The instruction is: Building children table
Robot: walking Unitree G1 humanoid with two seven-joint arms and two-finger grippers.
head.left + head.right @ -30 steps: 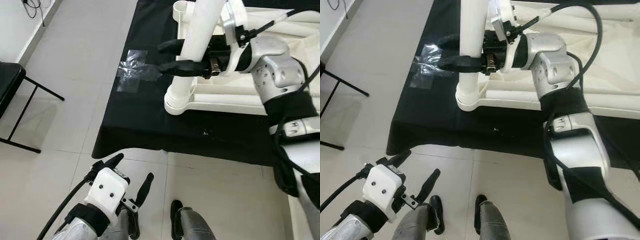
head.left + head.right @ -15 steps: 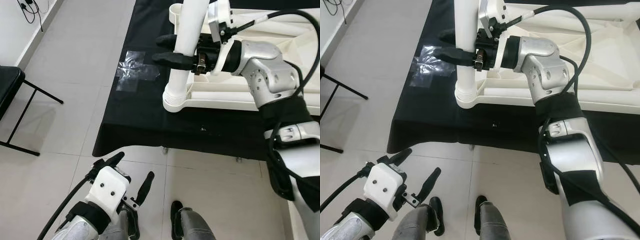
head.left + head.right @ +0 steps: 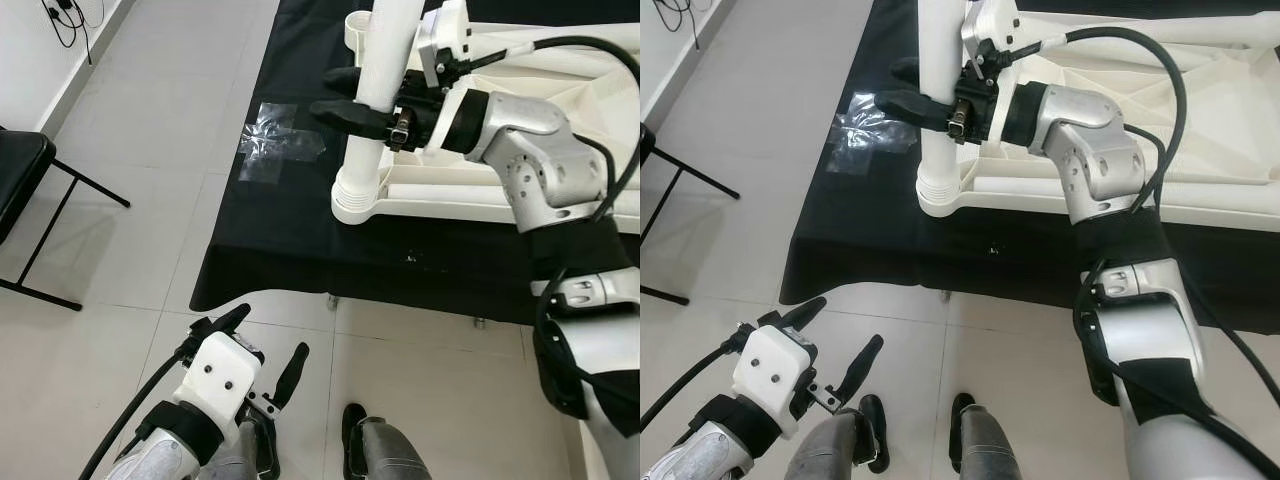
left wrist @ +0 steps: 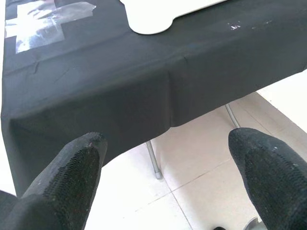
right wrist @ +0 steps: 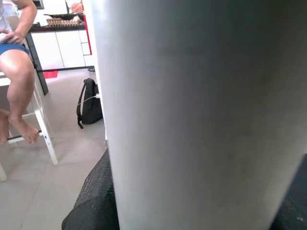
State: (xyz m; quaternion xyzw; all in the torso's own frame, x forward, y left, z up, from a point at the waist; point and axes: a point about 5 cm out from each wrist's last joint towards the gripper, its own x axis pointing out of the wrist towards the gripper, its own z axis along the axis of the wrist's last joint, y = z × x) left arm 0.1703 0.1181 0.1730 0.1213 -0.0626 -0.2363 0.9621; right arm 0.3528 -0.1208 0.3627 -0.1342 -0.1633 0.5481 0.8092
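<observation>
The round white plastic table leg [image 3: 378, 95] stood upright in the corner socket of the upturned white children's table frame [image 3: 470, 200], which lay on the black-draped tabletop [image 3: 290, 250]. My right end effector [image 3: 345, 95] was clamped on that leg partway up, one long black finger on either side of the tube; in the right wrist view the leg stood right before the camera. A cross of clear tape was stuck flat on the black cloth just beside the frame's corner. My left end effector [image 3: 262, 345] hung low over the pale tiled floor [image 3: 140, 180] before the tabletop's edge, its black fingers [image 4: 72, 172] spread apart and holding nothing. A black folding chair [image 3: 25, 190] stood well apart on my left. A seated person's bare leg [image 5: 21, 81] showed in the right wrist view.
</observation>
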